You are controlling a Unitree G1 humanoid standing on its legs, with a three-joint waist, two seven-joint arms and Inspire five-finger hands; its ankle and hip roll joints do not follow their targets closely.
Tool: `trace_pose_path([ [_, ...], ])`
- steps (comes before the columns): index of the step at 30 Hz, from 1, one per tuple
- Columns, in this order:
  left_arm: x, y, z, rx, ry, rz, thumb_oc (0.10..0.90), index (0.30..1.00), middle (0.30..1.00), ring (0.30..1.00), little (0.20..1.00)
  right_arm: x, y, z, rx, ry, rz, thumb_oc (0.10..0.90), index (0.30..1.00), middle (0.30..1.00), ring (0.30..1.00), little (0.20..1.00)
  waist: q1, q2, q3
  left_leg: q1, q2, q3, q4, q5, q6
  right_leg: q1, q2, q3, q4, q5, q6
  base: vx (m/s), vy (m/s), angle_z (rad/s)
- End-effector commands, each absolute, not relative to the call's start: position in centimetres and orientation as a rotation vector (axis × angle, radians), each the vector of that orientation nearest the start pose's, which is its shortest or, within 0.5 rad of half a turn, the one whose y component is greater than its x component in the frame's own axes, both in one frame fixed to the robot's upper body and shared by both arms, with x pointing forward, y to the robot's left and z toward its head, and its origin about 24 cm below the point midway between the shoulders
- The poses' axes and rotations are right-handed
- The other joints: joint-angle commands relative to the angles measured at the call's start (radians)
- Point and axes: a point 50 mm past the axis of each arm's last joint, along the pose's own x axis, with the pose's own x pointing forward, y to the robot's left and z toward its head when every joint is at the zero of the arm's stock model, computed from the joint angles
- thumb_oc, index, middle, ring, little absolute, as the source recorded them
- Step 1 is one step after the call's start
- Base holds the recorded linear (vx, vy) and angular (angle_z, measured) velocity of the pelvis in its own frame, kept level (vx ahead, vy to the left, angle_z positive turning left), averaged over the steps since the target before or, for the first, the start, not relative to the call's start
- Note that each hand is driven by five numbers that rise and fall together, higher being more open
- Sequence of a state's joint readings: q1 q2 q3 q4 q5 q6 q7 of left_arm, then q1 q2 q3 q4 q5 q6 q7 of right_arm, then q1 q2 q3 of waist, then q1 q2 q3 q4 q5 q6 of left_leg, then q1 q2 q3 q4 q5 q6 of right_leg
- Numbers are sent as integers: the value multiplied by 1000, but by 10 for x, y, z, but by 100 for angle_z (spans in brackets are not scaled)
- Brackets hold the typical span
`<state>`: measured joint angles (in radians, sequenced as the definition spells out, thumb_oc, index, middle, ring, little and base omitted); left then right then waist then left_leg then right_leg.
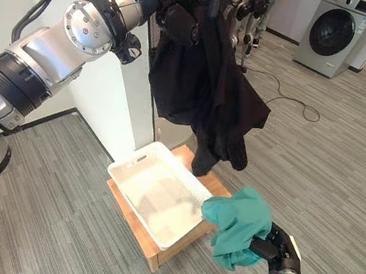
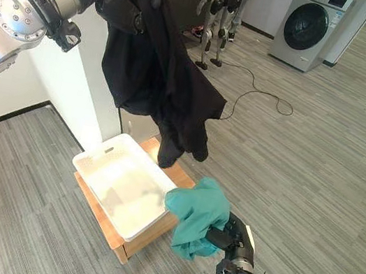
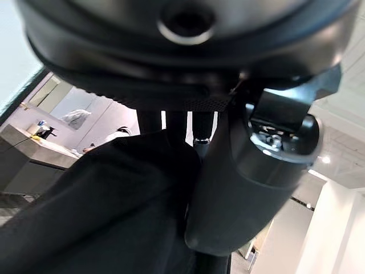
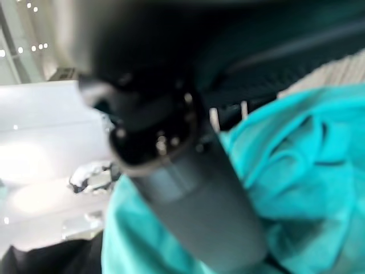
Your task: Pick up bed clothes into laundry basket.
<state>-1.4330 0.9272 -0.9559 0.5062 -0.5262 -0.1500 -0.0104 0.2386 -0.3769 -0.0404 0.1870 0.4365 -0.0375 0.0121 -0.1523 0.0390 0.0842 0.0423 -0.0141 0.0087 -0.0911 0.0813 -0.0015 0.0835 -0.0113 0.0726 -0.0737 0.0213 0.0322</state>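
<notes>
A black garment (image 1: 205, 91) hangs from my left hand (image 1: 182, 22), raised high above the white laundry basket (image 1: 136, 169); its lowest fold dangles just over the basket's far right rim. In the left wrist view the thumb (image 3: 256, 171) presses against the black cloth (image 3: 114, 211). My right hand (image 1: 275, 249) is low at the right, curled on a teal garment (image 1: 237, 221) that bunches up beside the basket's near right corner. The right wrist view shows the thumb (image 4: 188, 188) against the teal cloth (image 4: 296, 171).
The basket rests on a low wooden stand (image 1: 150, 245) on grey plank flooring. A white wall or pillar (image 1: 115, 97) rises behind the basket. A washing machine (image 1: 336, 33) stands at the far right, and a black cord (image 1: 286, 95) lies on the floor.
</notes>
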Motion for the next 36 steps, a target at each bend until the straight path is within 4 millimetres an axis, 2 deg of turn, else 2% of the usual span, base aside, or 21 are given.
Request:
trace_pose_path([
  [1, 351, 178, 417, 679, -838, -54, 400, 300, 300, 300, 300, 206, -276, 35, -29, 50, -191, 400, 300, 300, 300, 300, 27, -16, -44, 89, 23, 17, 4, -125, -11, -40, -85, -30, 2, 38, 129, 7, 2, -10],
  [11, 346, 156, 417, 690, -885, -138, 400, 300, 300, 300, 300, 205, -275, 33, -41, 68, -179, 400, 300, 300, 300, 300, 31, -17, -41, 92, 23, 11, 4, -125, -10, -33, -84, -33, -1, 34, 127, 3, 0, -2],
  [18, 351, 155, 402, 710, -844, -164, 400, 300, 300, 300, 300, 206, -275, 32, -59, 76, -179, 400, 300, 300, 300, 300, 36, -22, -30, 90, 24, 10, 4, -124, -8, -33, -83, -38, 0, 33, 127, 0, 0, 0],
  [21, 350, 157, 403, 700, -849, -157, 400, 300, 300, 300, 300, 206, -275, 31, -64, 81, -178, 400, 300, 300, 300, 300, 38, -25, -27, 88, 25, 9, 4, -124, -8, -35, -82, -38, 1, 33, 126, 0, 0, 0],
  [23, 347, 160, 409, 697, -867, -140, 400, 300, 300, 300, 300, 207, -275, 32, -64, 79, -177, 400, 300, 300, 300, 300, 40, -26, -28, 87, 25, 9, 4, -124, -9, -35, -81, -38, -1, 33, 127, 0, 0, 0],
  [30, 324, 164, 459, 714, -993, -53, 400, 300, 300, 300, 300, 209, -274, 28, -53, 103, -148, 400, 300, 300, 300, 300, 47, -8, -46, 94, 25, 3, 4, -125, -12, -21, -86, -44, 0, 28, 125, 11, -1, 2],
  [36, 314, 171, 474, 731, -1020, -16, 400, 300, 300, 300, 300, 209, -272, 25, -42, 115, -137, 400, 300, 300, 300, 300, 50, 3, -53, 96, 24, 2, 4, -124, -15, -21, -89, -48, 1, 28, 126, 8, 5, 5],
])
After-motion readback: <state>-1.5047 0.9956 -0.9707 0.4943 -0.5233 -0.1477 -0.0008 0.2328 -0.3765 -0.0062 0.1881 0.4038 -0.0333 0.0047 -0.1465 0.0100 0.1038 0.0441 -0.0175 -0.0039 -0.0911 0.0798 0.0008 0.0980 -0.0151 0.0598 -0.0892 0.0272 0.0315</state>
